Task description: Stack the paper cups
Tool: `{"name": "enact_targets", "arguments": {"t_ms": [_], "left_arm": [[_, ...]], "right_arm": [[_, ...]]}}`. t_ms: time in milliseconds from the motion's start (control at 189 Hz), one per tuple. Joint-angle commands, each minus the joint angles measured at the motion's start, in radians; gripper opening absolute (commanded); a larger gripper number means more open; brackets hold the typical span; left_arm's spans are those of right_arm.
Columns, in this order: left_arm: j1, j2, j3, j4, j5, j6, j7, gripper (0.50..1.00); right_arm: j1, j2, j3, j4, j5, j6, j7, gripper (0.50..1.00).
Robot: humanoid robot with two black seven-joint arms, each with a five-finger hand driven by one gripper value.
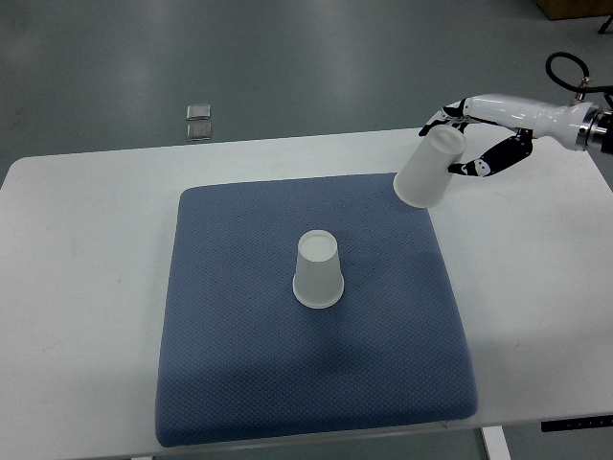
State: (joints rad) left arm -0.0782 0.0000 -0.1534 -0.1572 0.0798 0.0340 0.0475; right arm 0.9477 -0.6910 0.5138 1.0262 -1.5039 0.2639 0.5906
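A white paper cup [317,269] stands upside down near the middle of the blue mat [239,383]. My right hand [476,134] comes in from the right edge and is shut on a second white paper cup [430,167]. It holds that cup upside down and tilted, in the air over the mat's far right corner, up and to the right of the standing cup. The left arm does not show.
The mat lies on a white table [86,287]. Two small metal squares [199,121] lie on the floor beyond the table's far edge. A black cable [565,69] loops by the right wrist.
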Motion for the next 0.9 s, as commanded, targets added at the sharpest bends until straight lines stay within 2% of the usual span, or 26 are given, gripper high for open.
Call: {"name": "enact_targets", "arguments": {"t_ms": [0, 312, 724, 893], "left_arm": [[0.0, 0.0, 0.0, 0.001, 0.0, 0.0, 0.0, 1.0], [0.0, 0.0, 0.0, 0.001, 0.0, 0.0, 0.0, 1.0], [0.0, 0.0, 0.0, 0.001, 0.0, 0.0, 0.0, 1.0], [0.0, 0.0, 0.0, -0.001, 0.0, 0.0, 0.0, 1.0]], "right_arm": [[0.009, 0.011, 0.0, 0.046, 0.001, 0.008, -0.002, 0.554], [0.023, 0.044, 0.0, 0.158, 0.008, 0.074, -0.003, 0.56], [0.059, 0.113, 0.0, 0.16, 0.005, 0.146, -0.014, 0.572], [0.071, 0.145, -0.003, 0.161, -0.009, 0.153, -0.048, 0.586]]}}
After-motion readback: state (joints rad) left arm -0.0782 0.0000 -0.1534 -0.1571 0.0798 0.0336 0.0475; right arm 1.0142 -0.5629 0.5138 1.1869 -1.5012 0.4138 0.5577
